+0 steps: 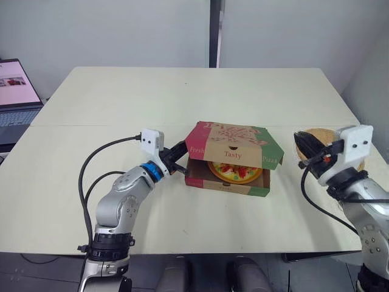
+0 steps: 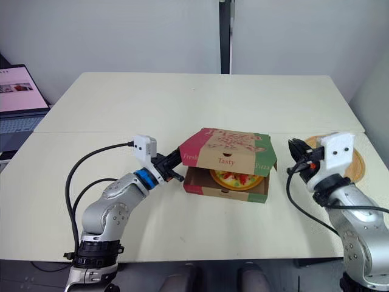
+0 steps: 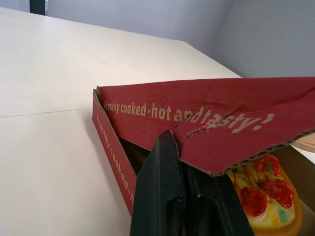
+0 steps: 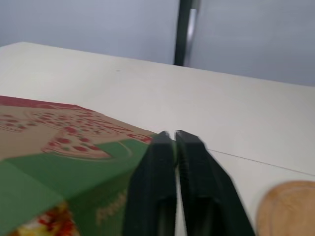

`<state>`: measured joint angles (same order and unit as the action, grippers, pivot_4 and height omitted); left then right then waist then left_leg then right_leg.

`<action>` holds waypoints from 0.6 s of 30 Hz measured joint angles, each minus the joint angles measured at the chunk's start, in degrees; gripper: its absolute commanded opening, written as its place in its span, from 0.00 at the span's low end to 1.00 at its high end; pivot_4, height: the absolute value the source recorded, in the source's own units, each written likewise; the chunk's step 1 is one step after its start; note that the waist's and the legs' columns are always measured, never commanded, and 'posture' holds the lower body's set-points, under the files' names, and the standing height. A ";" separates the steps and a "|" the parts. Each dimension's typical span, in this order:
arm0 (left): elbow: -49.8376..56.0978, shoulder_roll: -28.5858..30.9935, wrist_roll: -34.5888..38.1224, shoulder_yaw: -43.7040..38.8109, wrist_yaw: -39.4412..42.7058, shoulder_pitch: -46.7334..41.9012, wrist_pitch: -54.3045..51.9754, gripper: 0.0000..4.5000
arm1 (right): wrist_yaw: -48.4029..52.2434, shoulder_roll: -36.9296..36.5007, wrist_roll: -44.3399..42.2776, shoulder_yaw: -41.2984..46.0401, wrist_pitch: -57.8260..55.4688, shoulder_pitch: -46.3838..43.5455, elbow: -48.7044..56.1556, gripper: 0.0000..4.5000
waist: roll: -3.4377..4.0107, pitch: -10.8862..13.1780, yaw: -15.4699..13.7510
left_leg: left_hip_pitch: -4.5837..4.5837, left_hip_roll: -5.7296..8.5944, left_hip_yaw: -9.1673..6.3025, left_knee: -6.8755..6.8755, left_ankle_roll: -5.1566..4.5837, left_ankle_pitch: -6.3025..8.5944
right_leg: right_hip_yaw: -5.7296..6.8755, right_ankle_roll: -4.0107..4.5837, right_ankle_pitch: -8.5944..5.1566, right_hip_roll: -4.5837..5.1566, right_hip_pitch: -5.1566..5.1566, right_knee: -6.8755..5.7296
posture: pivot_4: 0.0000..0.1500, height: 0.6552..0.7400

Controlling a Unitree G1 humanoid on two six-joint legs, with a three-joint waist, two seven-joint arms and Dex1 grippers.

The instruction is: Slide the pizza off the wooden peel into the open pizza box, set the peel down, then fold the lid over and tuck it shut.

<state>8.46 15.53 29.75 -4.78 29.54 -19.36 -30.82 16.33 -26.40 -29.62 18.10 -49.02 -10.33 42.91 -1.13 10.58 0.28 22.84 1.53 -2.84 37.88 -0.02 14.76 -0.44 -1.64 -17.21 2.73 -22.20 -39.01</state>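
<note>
The pizza is in the box, and the peel lies at the box's 3 o'clock. The lid is folded over but gapes in front, untucked. My left gripper pinches its 9 o'clock edge. My right gripper is clenched on nothing.

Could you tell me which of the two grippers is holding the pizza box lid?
The left gripper: it pinches the lid's red side flap. The right gripper hangs shut and empty, clear of the pizza box.
</note>
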 measured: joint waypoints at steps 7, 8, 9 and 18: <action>-0.11 0.58 0.39 0.03 1.37 0.27 -0.13 0.00 | 1.10 -1.06 -2.12 -4.40 -3.11 -2.08 -1.78 0.01 | 0.00 0.00 -0.03 | 0.02 -0.01 0.01 0.01 0.00 0.00 | 0.00 0.00 0.00 0.00 0.00 0.01 | 1.00 1.00; -0.11 0.54 0.78 -0.10 1.38 0.40 -0.32 0.00 | 1.10 -1.19 -2.12 -4.69 -3.12 -2.14 -1.94 0.01 | 0.00 0.00 -0.03 | 0.01 -0.01 0.00 0.01 0.00 0.00 | 0.01 0.00 0.00 0.00 0.00 0.01 | 1.00 1.00; -0.10 0.53 1.22 -0.23 1.40 0.51 -0.47 0.04 | 1.10 -1.20 -2.18 -4.86 -3.12 -2.15 -2.04 0.00 | 0.00 0.00 -0.03 | 0.01 -0.01 -0.01 0.01 0.00 0.00 | 0.01 0.00 0.00 0.00 0.00 0.01 | 1.00 1.00; 0.22 6.73 4.21 -2.21 6.01 1.67 -2.43 0.63 | 1.12 -1.20 -2.62 -6.38 -2.93 -2.19 -2.87 0.00 | 0.00 0.00 0.02 | 0.01 -0.02 0.00 0.00 0.00 0.00 | 0.00 0.00 0.00 -0.01 -0.01 0.00 | 1.00 1.00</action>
<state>8.69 22.26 33.96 -6.99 35.55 -17.69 -33.25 17.44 -27.59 -32.24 11.72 -51.96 -12.52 40.04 -1.13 10.58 0.29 22.84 1.52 -2.84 37.88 -0.03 14.77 -0.44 -1.64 -17.21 2.72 -22.22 -39.01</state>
